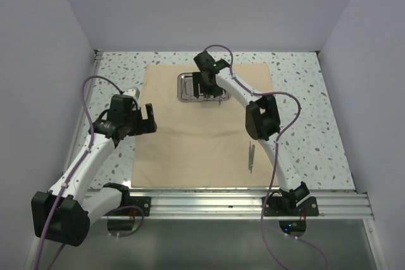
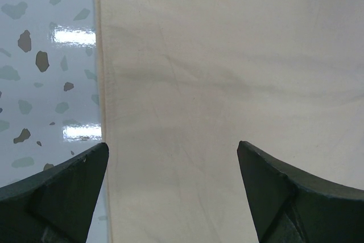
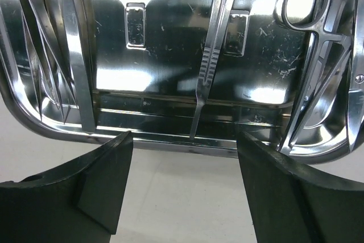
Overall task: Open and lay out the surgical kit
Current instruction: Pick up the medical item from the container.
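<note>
With the right gripper (image 3: pixel 183 143) spread above the steel tray (image 1: pixel 185 88) at the overhead view's upper centre, the slim ribbed instrument (image 3: pixel 208 64) inside is judged light, stiff and slippery, best pinched across its grooved handle.

Cloth wrap (image 1: pixel 190 143): plain beige, no print. Steel tray (image 3: pixel 170 44): mirror-bright silver with fine scratches. Instruments (image 3: pixel 210 55) in it: silver, one handle ribbed. Table (image 1: pixel 310 112): white, speckled with grey and darker flecks. Arms (image 1: pixel 88 156): white links, black joints. Cables (image 1: pixel 101 78): purple. Walls (image 1: pixel 202 4): pale lilac-grey.
</note>
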{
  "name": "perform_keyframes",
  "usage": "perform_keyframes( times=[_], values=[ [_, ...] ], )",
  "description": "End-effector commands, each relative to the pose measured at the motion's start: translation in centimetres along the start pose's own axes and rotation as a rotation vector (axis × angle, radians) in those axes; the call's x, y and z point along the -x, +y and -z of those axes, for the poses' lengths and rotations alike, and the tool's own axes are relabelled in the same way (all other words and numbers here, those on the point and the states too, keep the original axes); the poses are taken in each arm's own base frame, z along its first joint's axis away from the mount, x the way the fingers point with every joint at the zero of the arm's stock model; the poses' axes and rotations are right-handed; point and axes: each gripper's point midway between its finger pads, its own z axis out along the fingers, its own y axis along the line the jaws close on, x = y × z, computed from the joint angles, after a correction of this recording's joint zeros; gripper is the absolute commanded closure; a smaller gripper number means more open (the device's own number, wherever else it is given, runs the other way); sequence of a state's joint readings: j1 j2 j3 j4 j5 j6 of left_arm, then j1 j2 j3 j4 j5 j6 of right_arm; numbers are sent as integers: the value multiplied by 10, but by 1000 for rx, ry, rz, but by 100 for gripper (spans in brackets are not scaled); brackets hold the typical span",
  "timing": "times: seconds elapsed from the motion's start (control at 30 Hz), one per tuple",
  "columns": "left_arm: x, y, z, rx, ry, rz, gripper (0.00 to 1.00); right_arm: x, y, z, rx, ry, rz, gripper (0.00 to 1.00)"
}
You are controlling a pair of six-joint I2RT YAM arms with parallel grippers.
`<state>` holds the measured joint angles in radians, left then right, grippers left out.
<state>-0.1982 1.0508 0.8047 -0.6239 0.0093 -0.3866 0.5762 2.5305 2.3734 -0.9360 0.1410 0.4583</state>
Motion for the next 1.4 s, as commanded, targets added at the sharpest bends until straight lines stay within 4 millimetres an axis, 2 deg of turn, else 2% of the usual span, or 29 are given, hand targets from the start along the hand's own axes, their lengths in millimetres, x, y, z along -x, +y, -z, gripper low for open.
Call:
perform_keyframes(
  times=[0.0, 0.13, 0.2, 0.37, 0.53, 0.63, 0.67, 0.7, 0.83, 0.93, 1.13, 1.27, 1.37],
  values=[
    [5, 1, 1, 18, -31, 16, 0, 33, 9, 18, 26, -107, -22, 24],
    [5, 2, 1, 21, -31, 16, 0, 28, 7, 1, 13, -94, -30, 26],
    [4, 2, -1, 26, -23, 16, 0, 25, 7, -4, 12, -85, -37, 32],
    [3, 3, -2, 31, -18, 17, 0, 6, 0, -23, -14, -32, -44, 38],
    [3, 4, -3, 33, -16, 19, 0, -11, -8, -34, -54, 7, -42, 42],
    [3, 3, -3, 32, -14, 17, 0, -15, -13, -39, -72, 15, -42, 49],
    [2, 3, -3, 32, -10, 17, 0, -15, -13, -40, -74, 14, -42, 57],
    [2, 3, -4, 32, -10, 17, 0, -17, -15, -42, -84, 20, -45, 60],
    [3, 3, -4, 32, -12, 17, 0, -19, -17, -44, -98, 26, -54, 78],
    [2, 4, -3, 34, -11, 16, 0, -23, -25, -45, -138, 32, -41, 81],
    [4, 3, -2, 29, -19, 17, 0, -37, -39, -48, -199, 68, -22, 100],
    [3, 3, -3, 29, -14, 16, 0, -42, -37, -47, -187, 80, -26, 100],
    [3, 3, -3, 29, -14, 16, 0, -28, -32, -34, -166, 41, -31, 100]
  ],
)
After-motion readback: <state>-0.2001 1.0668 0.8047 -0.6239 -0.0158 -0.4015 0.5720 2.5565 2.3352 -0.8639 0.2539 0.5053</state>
